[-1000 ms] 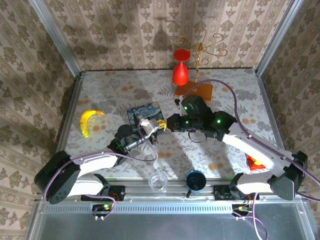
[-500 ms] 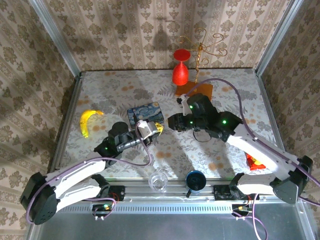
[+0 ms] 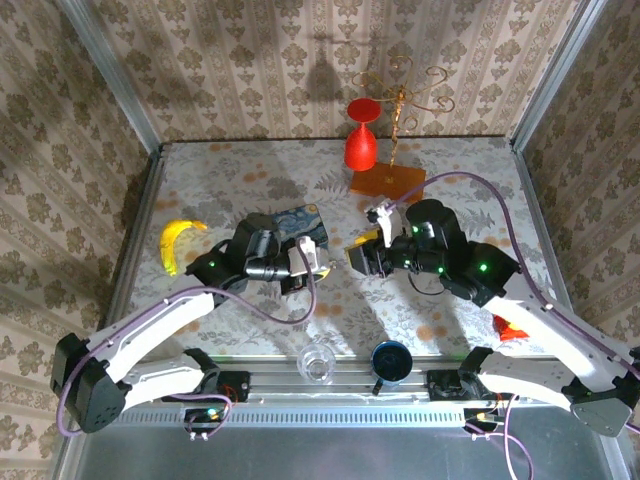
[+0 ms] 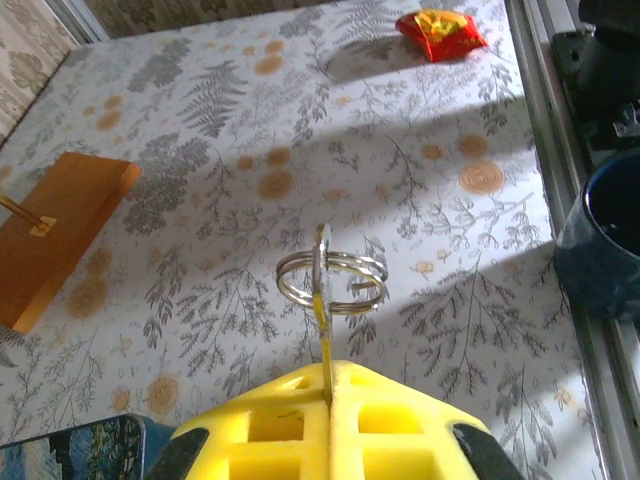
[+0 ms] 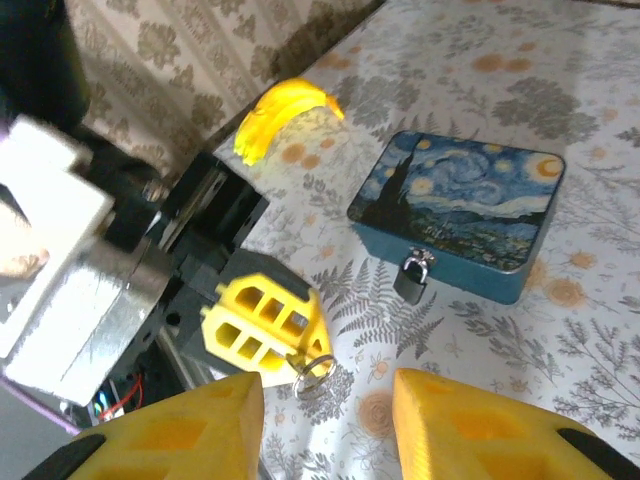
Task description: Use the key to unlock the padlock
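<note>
Top view: the left hand [image 3: 305, 258] sits just beside the blue swirl-painted tin [image 3: 300, 222]. The right hand [image 3: 362, 257] faces it across the bench [image 3: 250, 170].

Left wrist view: the yellow fingers [image 4: 280, 440] are clamped on a thin silvery key [image 4: 323, 330], edge-on, with its split ring [image 4: 300, 295] ahead of the tips.

Right wrist view: the right hand's fingers stand apart, empty. The small dark padlock [image 5: 413, 275] hangs on the tin's front wall, shackle uppermost, just beyond the left hand. The left hand is judged nearer.

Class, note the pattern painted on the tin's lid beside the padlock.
The tin shows a swirling blue night sky with yellow stars; best in right wrist view.
</note>
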